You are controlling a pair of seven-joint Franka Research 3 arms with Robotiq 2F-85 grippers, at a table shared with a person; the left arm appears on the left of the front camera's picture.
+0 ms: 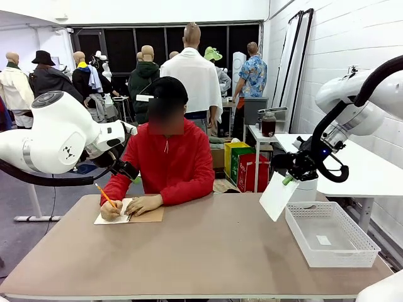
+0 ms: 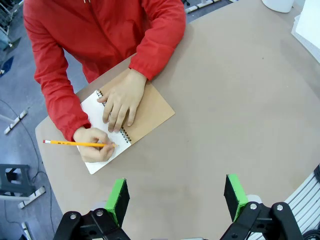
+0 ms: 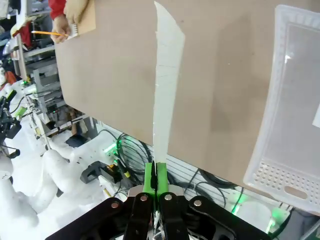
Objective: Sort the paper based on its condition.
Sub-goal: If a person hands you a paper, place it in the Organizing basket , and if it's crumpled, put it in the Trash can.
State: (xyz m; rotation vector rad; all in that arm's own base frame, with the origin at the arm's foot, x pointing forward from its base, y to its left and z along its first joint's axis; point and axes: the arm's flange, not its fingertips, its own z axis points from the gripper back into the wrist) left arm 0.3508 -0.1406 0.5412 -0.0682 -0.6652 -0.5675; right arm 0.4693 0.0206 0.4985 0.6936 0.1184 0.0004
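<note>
One sheet of paper [image 1: 277, 196] is seen in the front view, hung from the right claw [image 1: 288, 180], which is shut on its upper edge. The sheet is held tilted in the air, just beside the left corner of the white mesh basket [image 1: 343, 257] (it seems to be touching neither the basket nor the surface [image 1: 208, 251]). A small white slip [image 1: 323, 240] is lying on the basket's floor; whether it is a sorted sheet cannot be told. At the far side a notebook [image 1: 146, 216] is being written in by a person with a pencil [image 1: 104, 194].

In the left wrist view, the left claw [image 2: 176, 199] is shown spread wide, with nothing between its green pads [image 2: 118, 200]. It is hovering over bare surface near the notebook, on which one of the person's hands is laid flat while the other writes.

In the right wrist view, the sheet is seen edge-on, pinched between the closed pads and stretched out over the surface, with the basket off to one side. It looks flat rather than crumpled, though faint creases can be made out.

Sorting is judged to be at an early stage. One sheet is in the claw but not yet set down, no sorted stacks are to be seen on the surface, and the placing of this sheet is left to do.
</note>
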